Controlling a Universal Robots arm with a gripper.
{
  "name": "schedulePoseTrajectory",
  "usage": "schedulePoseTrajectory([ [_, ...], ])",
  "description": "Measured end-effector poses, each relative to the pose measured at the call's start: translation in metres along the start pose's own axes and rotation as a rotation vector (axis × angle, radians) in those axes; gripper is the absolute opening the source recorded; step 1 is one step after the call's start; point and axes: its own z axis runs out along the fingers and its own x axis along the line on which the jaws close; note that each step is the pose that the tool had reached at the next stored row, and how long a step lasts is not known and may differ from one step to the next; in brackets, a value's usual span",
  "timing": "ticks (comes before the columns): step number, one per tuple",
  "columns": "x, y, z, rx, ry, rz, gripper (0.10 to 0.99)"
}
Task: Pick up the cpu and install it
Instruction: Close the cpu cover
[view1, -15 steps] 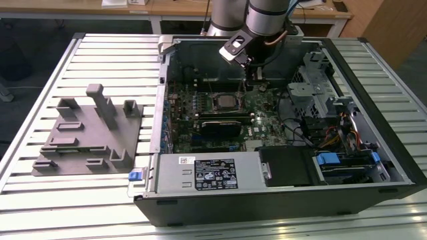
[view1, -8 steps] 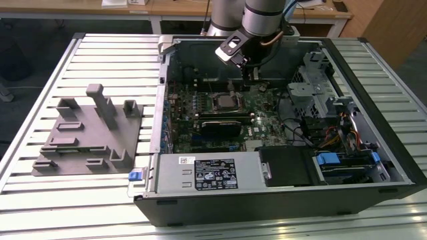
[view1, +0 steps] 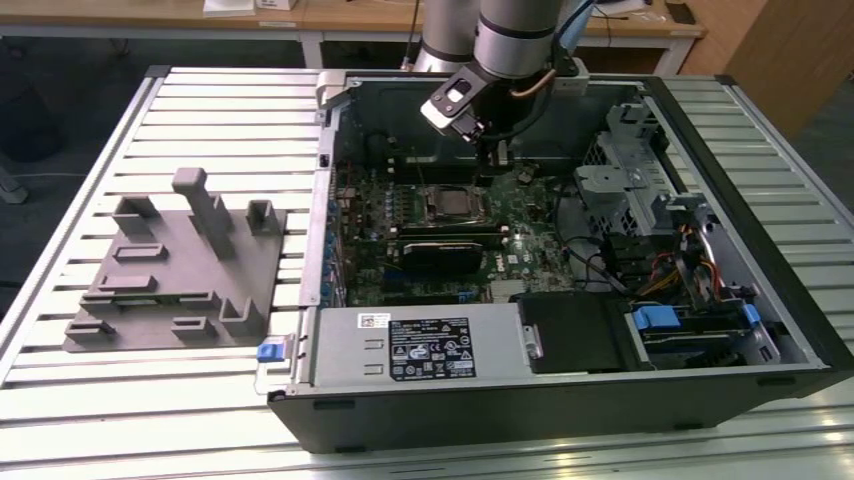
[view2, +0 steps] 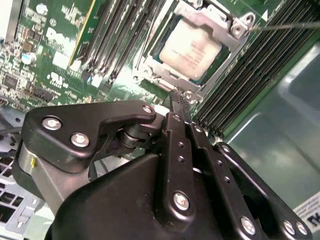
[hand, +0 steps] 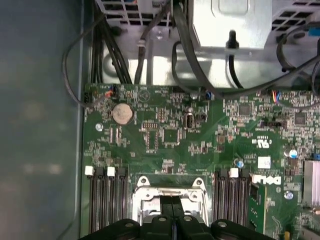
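Cpu (view2: 192, 52) is lying flat in its socket (view2: 239, 26); the narrow, empty claw (view2: 176, 98) is hovering near, needing slow, straight moves.

The claw (view1: 499, 158) hangs over the motherboard (view1: 537, 228), near the cpu (view1: 455, 204).

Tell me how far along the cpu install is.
Done, it seems: the small square cpu with its pale silver metal top lies in the grey metal-framed socket on the green motherboard. In hand: nothing; the black gripper hangs shut and empty near the socket's edge. Left: I cannot tell whether the socket is latched shut.
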Motion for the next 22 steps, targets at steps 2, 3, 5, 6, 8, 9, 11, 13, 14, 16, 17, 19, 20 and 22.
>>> schedulePoseTrajectory([
  [2,-0.0003,-0.0033,0.0005,0.000,-0.0001,0.000,0.106],
  [3,-0.0003,-0.0041,0.0007,0.000,-0.0001,0.000,0.106],
  [5,-0.0003,-0.0048,0.0008,0.000,0.0000,0.000,0.106],
  [6,-0.0003,-0.0053,0.0009,0.000,0.0000,0.000,0.106],
  [8,-0.0003,-0.0060,0.0009,0.000,-0.0001,0.000,0.106],
  [9,-0.0003,-0.0064,0.0010,0.000,0.0000,0.000,0.106],
  [11,-0.0003,-0.0081,0.0014,0.000,0.0002,0.000,0.106],
  [13,-0.0003,-0.0098,0.0018,0.000,0.0001,0.000,0.106],
  [14,-0.0003,-0.0106,0.0021,0.000,0.0001,0.000,0.106],
  [16,-0.0005,-0.0120,0.0027,0.000,0.0000,0.000,0.106],
  [17,-0.0009,-0.0126,0.0030,0.000,-0.0001,0.000,0.106],
  [19,-0.0018,-0.0136,0.0036,0.000,0.0001,0.000,0.106],
  [20,-0.0023,-0.0145,0.0038,0.000,0.0001,0.000,0.106],
  [22,-0.0037,-0.0178,0.0044,0.000,0.0001,0.000,0.106],
])
